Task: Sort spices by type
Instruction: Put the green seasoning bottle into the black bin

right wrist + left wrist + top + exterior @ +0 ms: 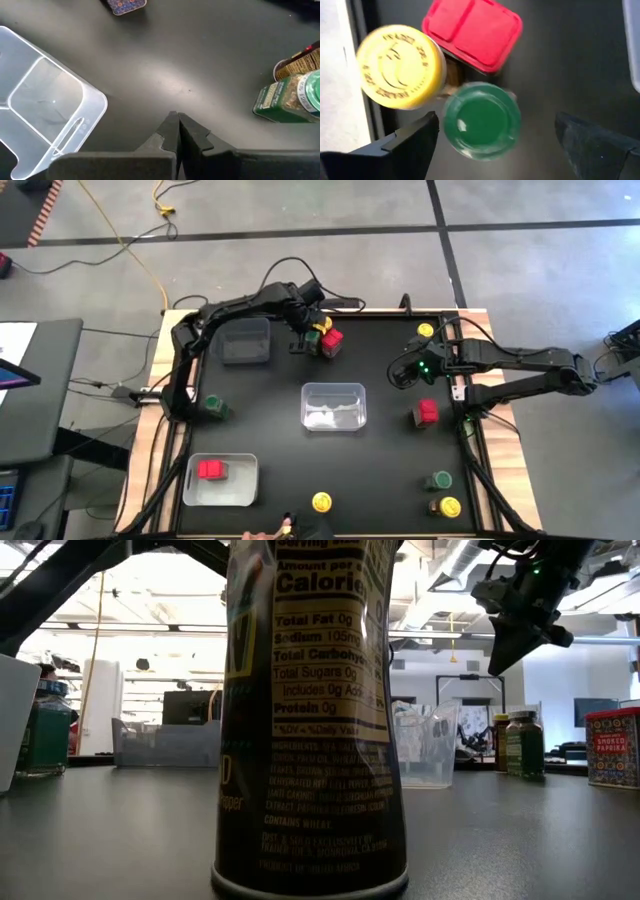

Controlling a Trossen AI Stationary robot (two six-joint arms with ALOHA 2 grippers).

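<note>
1. Black tabletop (380,470) under my overhead camera, grey floor around it; jars lie scattered, and three bins sit on it: a grey bin (247,342) at the far left, a clear bin (334,405) mid-table, and a near bin (221,480) that holds one red jar (211,470)

2. Left gripper (495,137) hangs over a tight cluster at the far edge, fingers spread wide, one either side of the green jar (481,120) and holding nothing

3. Yellow jar (400,66) and red-topped jar (472,34) crowd right against the green one, seemingly touching it

4. Risk, as I judge it: coming down, my left finger (405,145) could clip the yellow jar, which stands just beside it, and tip it or shove it toward the table edge close by

5. Closing might also drag the red-topped jar along, since it sits so tight against the green

6. Right gripper (178,130) waits over bare table on the right, fingers pressed together and empty, near another green jar (292,100)

7. Other jars stand well apart along the near and right edges
</note>
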